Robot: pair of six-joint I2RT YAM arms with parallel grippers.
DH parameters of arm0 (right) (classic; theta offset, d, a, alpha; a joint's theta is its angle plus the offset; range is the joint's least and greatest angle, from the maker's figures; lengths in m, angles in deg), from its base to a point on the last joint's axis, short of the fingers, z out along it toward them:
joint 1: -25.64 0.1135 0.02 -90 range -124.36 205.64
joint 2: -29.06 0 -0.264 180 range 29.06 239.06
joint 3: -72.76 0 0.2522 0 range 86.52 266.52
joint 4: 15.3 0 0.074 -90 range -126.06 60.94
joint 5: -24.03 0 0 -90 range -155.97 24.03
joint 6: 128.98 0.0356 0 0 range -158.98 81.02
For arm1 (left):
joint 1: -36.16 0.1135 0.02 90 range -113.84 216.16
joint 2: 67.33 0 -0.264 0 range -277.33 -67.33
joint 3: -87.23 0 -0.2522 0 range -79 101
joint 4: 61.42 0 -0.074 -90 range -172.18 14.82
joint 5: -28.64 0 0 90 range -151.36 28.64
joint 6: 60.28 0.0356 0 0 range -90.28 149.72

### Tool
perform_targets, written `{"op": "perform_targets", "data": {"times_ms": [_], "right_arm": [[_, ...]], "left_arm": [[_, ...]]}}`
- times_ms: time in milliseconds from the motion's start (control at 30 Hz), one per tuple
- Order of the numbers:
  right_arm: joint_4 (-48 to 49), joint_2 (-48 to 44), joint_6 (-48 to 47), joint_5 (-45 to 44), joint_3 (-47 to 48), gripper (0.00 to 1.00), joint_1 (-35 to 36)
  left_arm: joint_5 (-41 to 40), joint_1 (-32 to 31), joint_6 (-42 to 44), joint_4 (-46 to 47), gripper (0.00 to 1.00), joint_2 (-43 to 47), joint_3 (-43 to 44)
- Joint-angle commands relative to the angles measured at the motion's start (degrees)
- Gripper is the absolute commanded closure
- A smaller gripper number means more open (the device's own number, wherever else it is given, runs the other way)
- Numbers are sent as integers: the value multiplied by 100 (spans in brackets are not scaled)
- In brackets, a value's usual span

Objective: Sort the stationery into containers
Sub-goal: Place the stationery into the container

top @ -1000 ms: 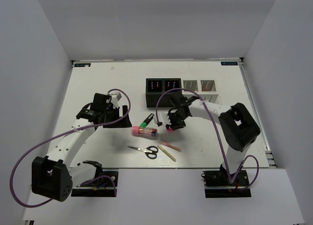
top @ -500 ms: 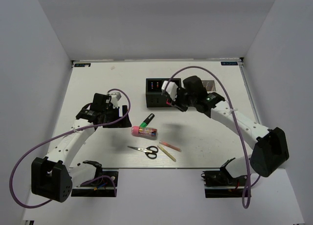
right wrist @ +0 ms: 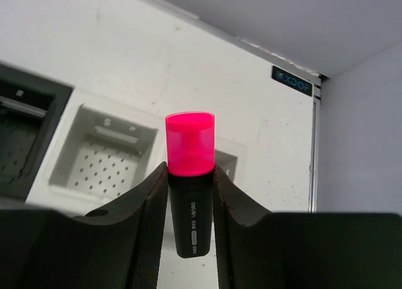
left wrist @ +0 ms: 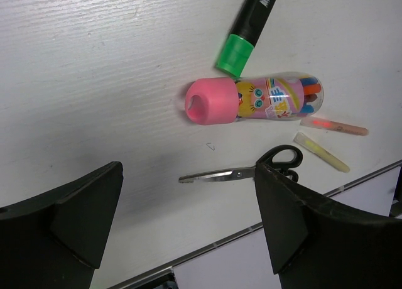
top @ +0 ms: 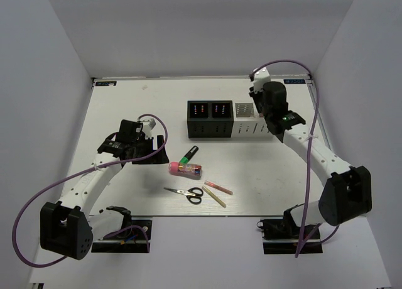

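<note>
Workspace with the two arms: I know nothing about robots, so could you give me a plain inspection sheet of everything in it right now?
Surface: white table; a row of cube bins at the back, two black bins and two white bins.
Job's things: green-capped marker, pink tube, scissors, pink stick and tan stick lie loose mid-table; pink-capped marker is held.
Clutter: nothing seen.
Grippers: left gripper open, holding nothing, near the pink tube; right gripper has its fingers shut on the pink-capped marker, by the white bins.
Cables: a purple cable loops off each arm.
Surroundings: plain white walls on three sides.
</note>
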Motion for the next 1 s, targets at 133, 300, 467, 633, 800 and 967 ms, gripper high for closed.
{"op": "perform_targets", "data": {"times_ms": [133,300,467,633,800,967], "right_arm": [[1662,256,1024,112,-261,100,-555],[2130,563,1199,710,-428,100,-792],[2963,766,1182,1115,-692,100,-1038],[3729,1030,1006,1317,-955,100,-1249],[3713,995,1217,1965,-1166,100,-1495],[3327,925,1244,2749,-1228,50,-1618]], "left_arm": [[-15,-14,59,-11,3,62,166],[-15,-5,68,6,3,44,175],[11,-14,77,-11,3,0,175],[3,-14,68,6,3,-26,175],[12,-5,68,-3,3,-61,184],[29,-5,77,-11,3,-79,184]]}}
